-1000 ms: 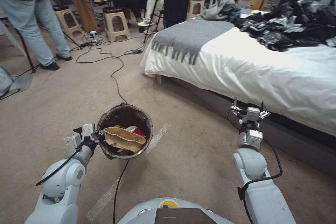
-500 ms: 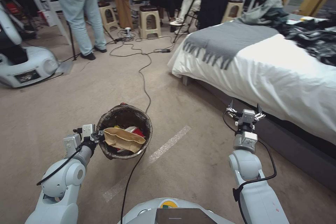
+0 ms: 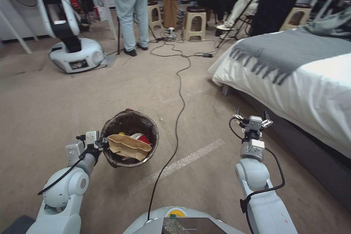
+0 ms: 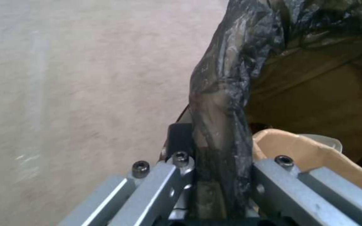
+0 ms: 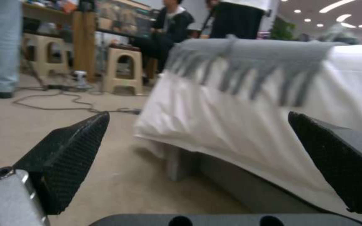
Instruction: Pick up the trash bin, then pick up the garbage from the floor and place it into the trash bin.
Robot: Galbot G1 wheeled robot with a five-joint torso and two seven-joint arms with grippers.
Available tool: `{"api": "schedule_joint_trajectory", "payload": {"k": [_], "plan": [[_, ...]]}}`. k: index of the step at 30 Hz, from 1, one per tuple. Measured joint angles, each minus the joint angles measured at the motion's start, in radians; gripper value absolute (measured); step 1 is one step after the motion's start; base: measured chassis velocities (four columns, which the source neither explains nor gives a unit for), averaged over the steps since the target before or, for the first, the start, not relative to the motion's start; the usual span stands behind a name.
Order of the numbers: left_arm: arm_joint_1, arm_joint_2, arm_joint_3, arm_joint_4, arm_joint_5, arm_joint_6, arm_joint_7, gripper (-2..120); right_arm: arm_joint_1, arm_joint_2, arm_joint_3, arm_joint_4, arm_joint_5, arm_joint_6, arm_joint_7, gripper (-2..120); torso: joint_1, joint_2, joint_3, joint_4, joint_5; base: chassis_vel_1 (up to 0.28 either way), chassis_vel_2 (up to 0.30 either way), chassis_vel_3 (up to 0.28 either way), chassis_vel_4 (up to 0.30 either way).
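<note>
Trash bin, round and lined with a dark bag folded over its rim, hangs off the floor at about ten o'clock from the robot's base in the head view, carried by the left pincer. That pincer sits at the bin's nine o'clock edge and is clenched on the rim; the left wrist view shows the bag-wrapped rim running straight between the two metal fingers, one outside the wall and one inside. The left arm reaches forward and slightly inward, elbow bent low, wrist level with the bin's top.

Inside the bin lies the garbage: a brown paper bag draped across the near half, with red-and-white packets tucked behind it towards one o'clock, and a small bit of yellow at eleven o'clock. The paper bag's edge lies just beside the inner finger.

Right arm stands at about two o'clock from the base, forearm pointing forward, well apart from the bin. Its right pincer is released, the two black tips spread wide, holding nothing, aimed at the bed with its grey fringed throw. A black cable runs along the beige carpet between bin and right arm.
</note>
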Motion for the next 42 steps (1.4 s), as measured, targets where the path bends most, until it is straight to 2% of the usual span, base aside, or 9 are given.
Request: {"api": "schedule_joint_trajectory", "payload": {"k": [16,19,21,23,24,25,28,31,42], "plan": [[0.008,0.01,0.002,-0.002,-0.016,-0.008,0.001,0,-0.011,0.018,-0.025,0.003,-0.019,0.003,0.003,100,0.0,0.0,0.0,0.0001,0.0,0.115,0.121,0.117,0.121],[0.003,0.02,0.007,-0.002,-0.002,-0.019,0.024,0,-0.016,0.018,-0.021,0.003,-0.019,0.008,0.003,100,0.0,0.0,0.0,0.0007,0.0001,0.009,0.016,0.023,0.007],[-0.027,0.086,0.038,-0.011,-0.098,0.016,-0.015,0,-0.016,0.02,-0.028,0.002,-0.019,0.009,0.004,100,0.0,0.0,0.0,0.0005,-0.0001,0.0,0.0,0.0,0.0],[-0.034,0.107,0.044,-0.013,-0.125,0.018,-0.026,0,-0.016,0.02,-0.03,0.002,-0.019,0.009,0.004,100,0.0,0.0,0.0,0.0001,-0.0001,0.0,0.0,0.0,0.0],[-0.048,0.177,0.051,-0.031,-0.254,0.02,-0.101,0,0.0,0.013,-0.051,-0.009,-0.02,0.009,0.005,100,0.0,0.0,0.0,-0.0011,-0.0002,0.0,0.0,0.0,0.0],[-0.047,0.201,0.043,-0.042,-0.32,0.02,-0.138,0,0.011,0.009,-0.068,-0.017,-0.019,0.008,0.005,100,0.0,0.0,0.0,0.0,0.0004,0.0,0.0,0.0,0.0],[-0.066,0.229,0.051,-0.014,-0.357,0.021,-0.172,0,0.013,0.008,-0.085,-0.025,-0.02,0.008,0.005,100,0.0,0.0,0.0,0.0005,0.0,0.0,0.0,0.0,0.0],[-0.081,0.234,0.074,0.032,-0.373,0.021,-0.177,0,0.015,0.01,-0.099,-0.033,-0.025,0.009,0.005,100,0.0,0.0,0.0,0.0,-0.0002,0.0,0.0,0.0,0.0],[-0.112,0.209,0.125,0.11,-0.414,0.022,-0.199,0,0.011,0.026,-0.123,-0.043,-0.045,0.013,0.005,100,0.0,0.0,0.0,0.0,0.0,0.0,0.0,0.0,0.0]]}}
